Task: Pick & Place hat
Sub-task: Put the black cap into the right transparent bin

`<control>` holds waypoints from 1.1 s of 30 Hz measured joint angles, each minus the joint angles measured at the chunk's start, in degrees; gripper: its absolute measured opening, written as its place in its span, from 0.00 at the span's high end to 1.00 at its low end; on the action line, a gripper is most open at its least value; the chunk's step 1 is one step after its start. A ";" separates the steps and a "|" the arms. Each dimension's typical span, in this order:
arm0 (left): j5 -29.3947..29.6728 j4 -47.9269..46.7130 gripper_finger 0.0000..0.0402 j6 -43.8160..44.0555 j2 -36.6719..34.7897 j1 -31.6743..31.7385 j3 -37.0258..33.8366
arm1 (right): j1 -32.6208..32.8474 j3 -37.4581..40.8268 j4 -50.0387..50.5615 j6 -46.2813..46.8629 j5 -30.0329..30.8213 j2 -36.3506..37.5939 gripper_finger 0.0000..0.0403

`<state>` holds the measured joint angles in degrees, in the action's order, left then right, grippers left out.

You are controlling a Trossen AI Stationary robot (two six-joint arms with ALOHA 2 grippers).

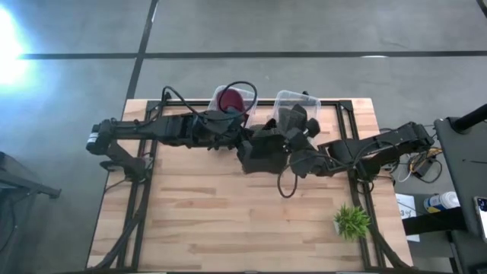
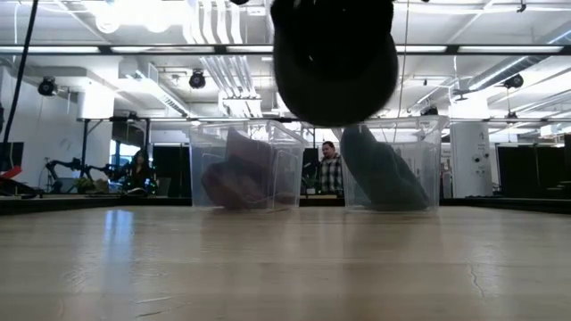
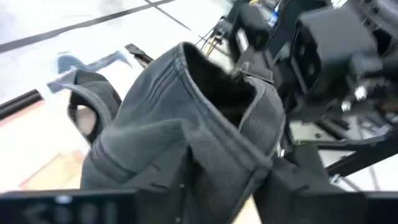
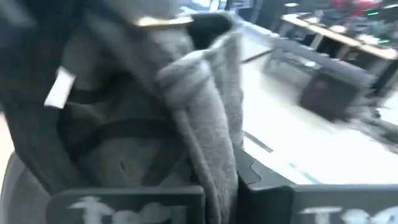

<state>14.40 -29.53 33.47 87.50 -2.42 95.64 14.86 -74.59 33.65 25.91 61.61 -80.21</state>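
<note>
**Both hands on dark hat, mid-bench, off the surface**

Left hand + right hand meet at bench centre, both arms reaching in from their sides. Dark hat sits between them, bunched up. Low view: hat hangs high above the bench top, clear gap under it, not touching wood.

Left wrist view: grey-black ribbed fabric of hat fills the space right at the left hand's fingers, hand opening on the fabric; right arm's housing visible just behind it. Right wrist view: hat lining w/ small white tag packed against right hand's fingers, looks closed on the fabric. Finger tips themselves hidden by cloth in both wrist views, so exact opening can't be read, only that cloth is pinched in the right hand.

Back edge of bench: two clear plastic bins. Left bin holds a maroon item, right bin holds a dark item. Low view shows the same, left bin and right bin side by side w/ gap between. Hat is in front of the bins, nearer the right one, not inside either.

Small green plant near right front corner, well apart from the hands. Person standing in room behind, seen between the bins
</note>
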 joint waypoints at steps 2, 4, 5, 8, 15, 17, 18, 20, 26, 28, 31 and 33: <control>1.22 -3.16 0.53 -0.15 -0.43 -0.02 0.13 | -0.35 0.00 3.30 2.22 3.02 0.70 0.98; 2.95 -6.56 0.47 -0.49 -1.38 -0.06 0.04 | -1.17 0.02 7.36 5.15 4.95 2.24 0.98; 4.17 -8.08 0.45 -0.63 -2.10 -0.19 -0.22 | -1.69 0.02 8.84 6.55 5.80 3.26 0.98; 8.40 -11.09 0.41 -2.73 -4.44 -1.20 -0.57 | -3.89 0.02 11.21 7.92 7.69 7.01 0.98; 12.34 -11.65 0.40 -3.40 -8.26 -3.87 -4.75 | -15.40 0.02 10.87 0.97 7.34 11.49 0.98; 12.97 -11.61 0.40 -2.37 -8.70 -4.24 -6.94 | -19.38 0.02 10.00 0.10 3.70 11.34 0.98; 13.28 -11.62 0.40 -1.85 -8.82 -4.32 -8.25 | -21.14 0.02 9.12 -0.66 2.21 10.97 0.98; 13.73 -11.68 0.40 0.07 -9.05 -4.57 -11.29 | -23.88 0.04 6.31 -3.47 0.98 10.37 0.98; 13.84 -12.42 0.40 8.47 -10.96 -4.83 -20.14 | -30.31 0.02 -12.59 -17.40 -3.22 10.11 0.98; 14.43 -12.43 0.40 10.87 -12.43 -4.91 -22.57 | -32.11 0.02 -15.38 -19.87 -4.21 10.13 0.98; 16.74 -12.21 0.40 13.51 -14.91 -5.15 -25.38 | -33.25 0.02 -13.00 -19.80 -7.02 10.20 0.98; 18.96 -12.08 0.40 14.24 -16.77 -5.32 -26.43 | -33.16 0.00 -7.83 -17.54 -7.51 10.03 0.98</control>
<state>33.36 -41.61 47.72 70.74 -7.74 69.21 -18.30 -74.59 25.82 8.36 54.09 -70.19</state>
